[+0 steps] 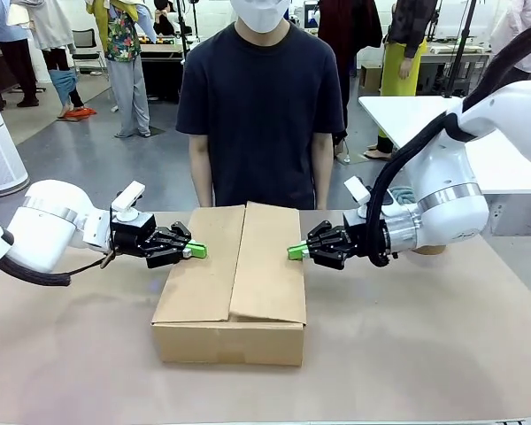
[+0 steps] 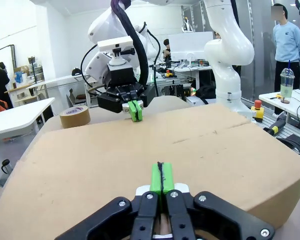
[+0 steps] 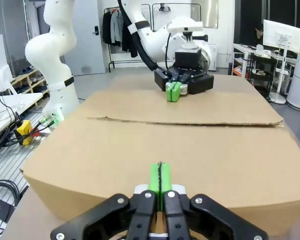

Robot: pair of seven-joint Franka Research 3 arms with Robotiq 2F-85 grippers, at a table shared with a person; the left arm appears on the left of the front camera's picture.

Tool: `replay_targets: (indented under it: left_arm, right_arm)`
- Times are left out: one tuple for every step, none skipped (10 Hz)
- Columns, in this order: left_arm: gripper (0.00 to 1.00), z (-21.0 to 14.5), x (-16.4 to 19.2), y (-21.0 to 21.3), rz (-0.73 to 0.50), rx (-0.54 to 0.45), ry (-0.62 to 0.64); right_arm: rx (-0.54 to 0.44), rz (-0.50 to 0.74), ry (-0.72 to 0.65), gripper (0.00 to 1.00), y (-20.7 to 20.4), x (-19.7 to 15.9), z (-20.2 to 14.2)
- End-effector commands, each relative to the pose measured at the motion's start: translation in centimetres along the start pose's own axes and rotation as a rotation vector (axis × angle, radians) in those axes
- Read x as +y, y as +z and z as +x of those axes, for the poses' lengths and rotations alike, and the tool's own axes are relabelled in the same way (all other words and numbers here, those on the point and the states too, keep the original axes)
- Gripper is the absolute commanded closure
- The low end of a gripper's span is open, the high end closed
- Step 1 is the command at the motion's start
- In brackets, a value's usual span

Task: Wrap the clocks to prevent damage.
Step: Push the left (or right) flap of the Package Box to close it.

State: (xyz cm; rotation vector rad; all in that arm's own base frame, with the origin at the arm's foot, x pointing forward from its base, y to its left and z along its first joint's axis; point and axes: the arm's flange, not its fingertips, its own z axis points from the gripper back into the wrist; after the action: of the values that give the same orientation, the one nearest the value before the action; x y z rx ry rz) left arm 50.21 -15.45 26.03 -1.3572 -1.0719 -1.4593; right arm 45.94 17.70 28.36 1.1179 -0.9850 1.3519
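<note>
While its flaps (image 1: 267, 266) lie closed, the cardboard box (image 1: 230, 341) sits on the table (image 1: 425, 354) between the left hand (image 1: 197, 251) and right hand (image 1: 294, 251), both pinched shut over the flaps. Likely light, stiff, dentable; grip flap edges.

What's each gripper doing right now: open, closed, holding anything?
Left gripper: closed, holding nothing, at the left side of the cardboard box.
Right gripper: closed, holding nothing, at the box's right side.
</note>
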Motion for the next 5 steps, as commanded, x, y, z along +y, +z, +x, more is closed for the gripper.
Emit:
replay_targets:
  left_arm:
    - [1.00, -0.2, 0.0, -0.3, -0.002, 0.005, 0.001]
    - [1.00, -0.2, 0.0, -0.3, -0.002, 0.005, 0.001]
    - [1.00, -0.2, 0.0, -0.3, -0.002, 0.005, 0.001]
    - [1.00, -0.2, 0.0, -0.3, -0.002, 0.005, 0.001]
    - [1.00, -0.2, 0.0, -0.3, -0.002, 0.005, 0.001]
  right_arm:
    - [0.057, -0.057, 0.005, 0.99, -1.3, -1.5, -2.0]
    - [0.070, -0.059, -0.020, 0.99, -1.1, -1.8, -2.9]
    - [0.071, -0.056, -0.039, 0.99, -0.6, -2.0, -3.5]
    - [0.070, -0.016, -0.045, 0.99, -0.3, -1.8, -3.3]
    - [0.098, 0.055, -0.057, 0.99, 0.3, -1.0, -2.2]
